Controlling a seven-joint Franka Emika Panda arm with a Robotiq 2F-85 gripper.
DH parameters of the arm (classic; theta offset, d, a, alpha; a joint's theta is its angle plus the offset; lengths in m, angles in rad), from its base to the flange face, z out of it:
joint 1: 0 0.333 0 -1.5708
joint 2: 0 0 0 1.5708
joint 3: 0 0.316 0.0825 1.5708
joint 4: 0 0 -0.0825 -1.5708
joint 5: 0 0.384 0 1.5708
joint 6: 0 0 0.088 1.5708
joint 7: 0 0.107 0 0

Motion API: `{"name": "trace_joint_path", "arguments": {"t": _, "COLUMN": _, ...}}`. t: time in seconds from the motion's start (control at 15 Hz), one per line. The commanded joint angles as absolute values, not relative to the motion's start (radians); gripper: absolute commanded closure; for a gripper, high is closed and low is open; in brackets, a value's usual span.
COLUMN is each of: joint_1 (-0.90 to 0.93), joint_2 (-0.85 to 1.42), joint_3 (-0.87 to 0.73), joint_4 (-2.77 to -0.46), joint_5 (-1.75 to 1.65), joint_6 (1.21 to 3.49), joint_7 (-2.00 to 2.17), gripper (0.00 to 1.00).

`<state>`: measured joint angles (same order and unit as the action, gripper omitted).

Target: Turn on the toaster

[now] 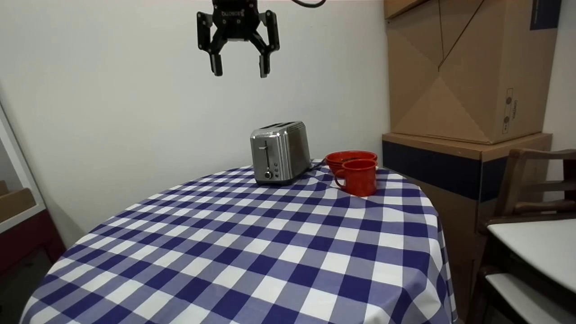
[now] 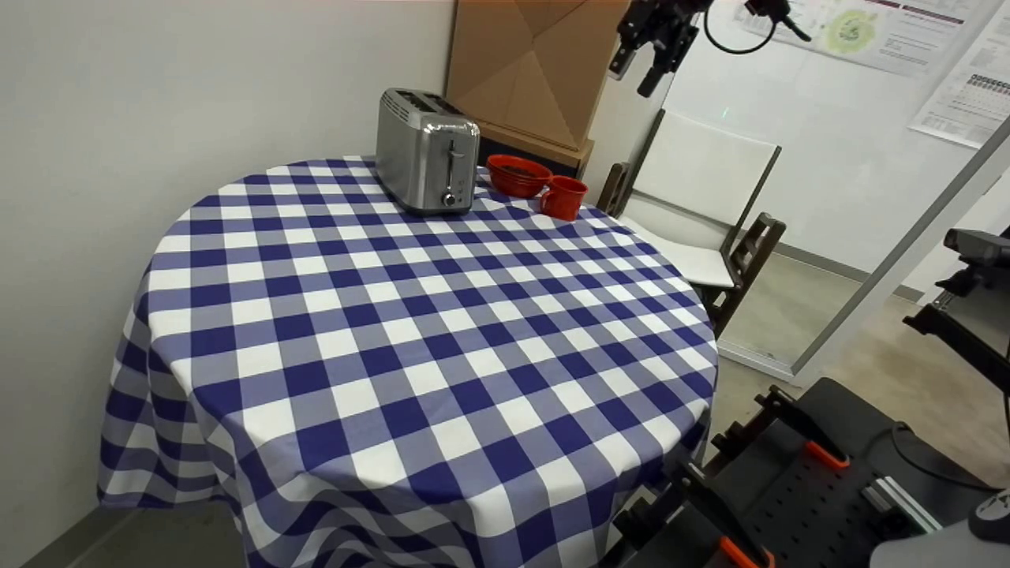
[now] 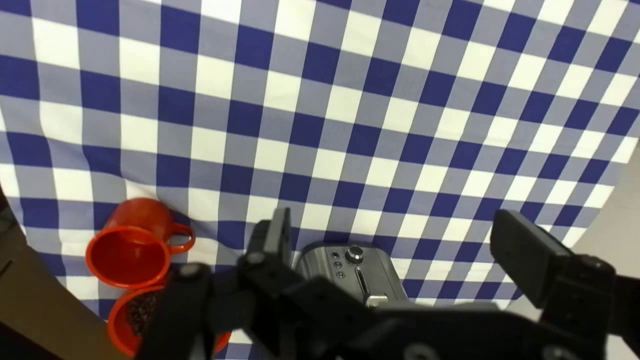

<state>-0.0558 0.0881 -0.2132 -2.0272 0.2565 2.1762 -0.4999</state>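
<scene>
Near the far edge of a round, cloth-covered, blue-and-white checked counter (image 1: 216,252) in both exterior views, a boxy, shiny, silver-grey metal toaster (image 1: 280,153) with round top edges and a dark base. Stands upright. Has a little silver lever (image 1: 263,147) near the top of a long thin slot (image 1: 267,161) at the narrow end, then a round silver knob (image 1: 268,174) below, with three tiny round buttons (image 3: 338,264) beside. Up higher and well away from the toaster, a black metal pincer (image 1: 240,74), pointing down, with both fingers (image 1: 264,67) spread wide apart. Covers part of the toaster in the wrist view, with the knob in sight between the fingers. Next to the toaster, a thin dark cord (image 1: 317,165). On the same side, a round, shiny red cup (image 1: 361,177), right way up, handle (image 3: 191,235) turned toward the toaster. Sits just beside some round red bowls (image 2: 517,188), one inside another, with small dark bits (image 3: 141,311) in the top one. Can't tell what kind of bits. Past the counter, big brown cardboard boxes (image 1: 450,99) in a pile, and a white chair (image 2: 702,173) with dark wood.
</scene>
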Motion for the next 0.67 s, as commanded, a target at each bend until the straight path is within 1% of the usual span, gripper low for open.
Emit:
{"name": "trace_joint_path", "arguments": {"t": 0.0, "joint_1": -0.088, "joint_2": 0.264, "joint_3": -0.139, "joint_4": -1.816, "joint_5": 0.29, "joint_6": 2.19, "joint_7": -0.436, "gripper": 0.0}}
{"name": "trace_joint_path", "arguments": {"t": 0.27, "joint_1": -0.097, "joint_2": 0.401, "joint_3": -0.075, "joint_4": -1.679, "joint_5": 0.264, "joint_6": 2.263, "joint_7": -0.324, "gripper": 0.0}}
{"name": "trace_joint_path", "arguments": {"t": 0.33, "joint_1": -0.095, "joint_2": 0.432, "joint_3": -0.065, "joint_4": -1.65, "joint_5": 0.252, "joint_6": 2.278, "joint_7": -0.297, "gripper": 0.25}}
{"name": "trace_joint_path", "arguments": {"t": 0.4, "joint_1": -0.095, "joint_2": 0.458, "joint_3": -0.057, "joint_4": -1.623, "joint_5": 0.244, "joint_6": 2.286, "joint_7": -0.276, "gripper": 0.26}}
{"name": "trace_joint_path", "arguments": {"t": 0.47, "joint_1": -0.094, "joint_2": 0.484, "joint_3": -0.049, "joint_4": -1.597, "joint_5": 0.238, "joint_6": 2.291, "joint_7": -0.259, "gripper": 0.32}}
{"name": "trace_joint_path", "arguments": {"t": 0.6, "joint_1": -0.091, "joint_2": 0.527, "joint_3": -0.037, "joint_4": -1.549, "joint_5": 0.224, "joint_6": 2.298, "joint_7": -0.231, "gripper": 0.47}}
